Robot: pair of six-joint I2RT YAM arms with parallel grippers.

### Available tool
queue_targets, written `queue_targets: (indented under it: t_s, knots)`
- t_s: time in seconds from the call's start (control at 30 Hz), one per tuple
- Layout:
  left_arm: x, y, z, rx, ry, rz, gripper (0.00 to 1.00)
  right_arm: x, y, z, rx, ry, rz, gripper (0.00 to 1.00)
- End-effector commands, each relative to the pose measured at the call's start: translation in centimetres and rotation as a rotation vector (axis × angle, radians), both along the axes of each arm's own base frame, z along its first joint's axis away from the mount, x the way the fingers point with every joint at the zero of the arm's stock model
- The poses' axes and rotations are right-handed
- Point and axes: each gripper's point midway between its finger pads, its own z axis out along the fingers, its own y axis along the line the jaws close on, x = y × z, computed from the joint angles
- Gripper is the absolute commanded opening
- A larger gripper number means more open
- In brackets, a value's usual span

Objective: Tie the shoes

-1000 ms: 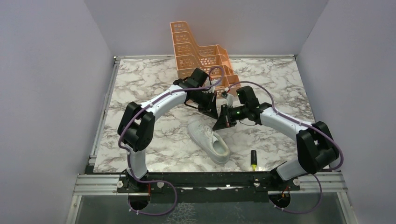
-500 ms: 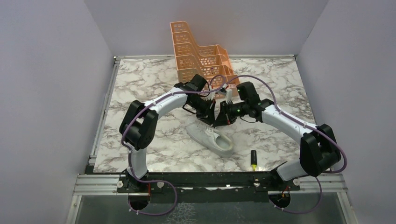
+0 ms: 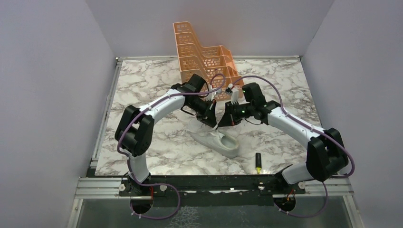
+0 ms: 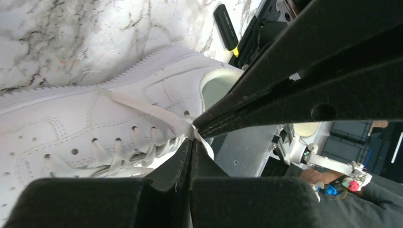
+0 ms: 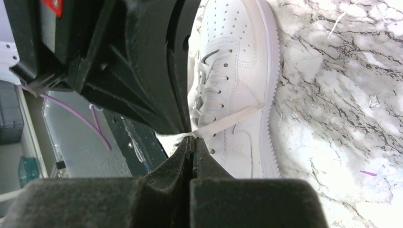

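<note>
Left wrist view: left end effector (image 4: 192,141) and right end effector (image 5: 191,141) each clamp a lace (image 4: 142,105) over the sneaker (image 4: 57,118), probably mid-knot; next, open the right end effector.

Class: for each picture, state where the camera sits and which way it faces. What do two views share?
Top external: above and behind the arms, looking down on table, orange rack and white sneaker; both arms show.
Left wrist: on the left arm, looking along the shut left fingers at the pinched lace.
Right wrist: on the right arm, looking along the shut right fingers at the sneaker.
Shared: both wrist views show sneaker, pinched lace and the other arm's fingers.
</note>
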Motion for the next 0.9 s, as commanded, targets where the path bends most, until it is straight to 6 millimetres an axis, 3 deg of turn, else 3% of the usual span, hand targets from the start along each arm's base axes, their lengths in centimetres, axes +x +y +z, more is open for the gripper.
queue_targets:
  t_s: [0.0, 0.2, 0.4, 0.5, 0.63, 0.77, 0.87]
  knots:
    - [-2.3, -0.4, 1.9, -0.09, 0.052, -0.069, 0.0, 1.1, 0.7, 2.0, 0.057, -0.04, -0.04, 0.01]
    - [-4.0, -0.5, 1.4, -0.123, 0.114, -0.114, 0.0, 1.0, 1.3, 2.1, 0.091, -0.002, -0.034, 0.03]
    - [-3.3, -1.1, 1.2, -0.139, 0.115, -0.115, 0.0, 0.5, 1.2, 2.3, 0.08, 0.039, -0.031, 0.08]
    - [-3.0, -1.4, 0.8, -0.146, 0.126, -0.119, 0.0, 0.0, 1.0, 2.3, 0.074, 0.07, -0.044, 0.24]
    - [-2.7, -1.6, 0.4, -0.155, 0.137, -0.123, 0.0, 0.4, -1.4, 0.8, -0.09, 0.218, -0.218, 0.47]
    - [-2.7, -1.7, 0.3, -0.17, 0.146, -0.134, 0.0, -0.1, -3.8, 0.4, -0.201, 0.392, -0.343, 0.51]
    - [-2.7, -1.8, 0.3, -0.173, 0.143, -0.138, 0.0, -0.5, -3.4, 1.3, -0.121, 0.453, -0.374, 0.51]
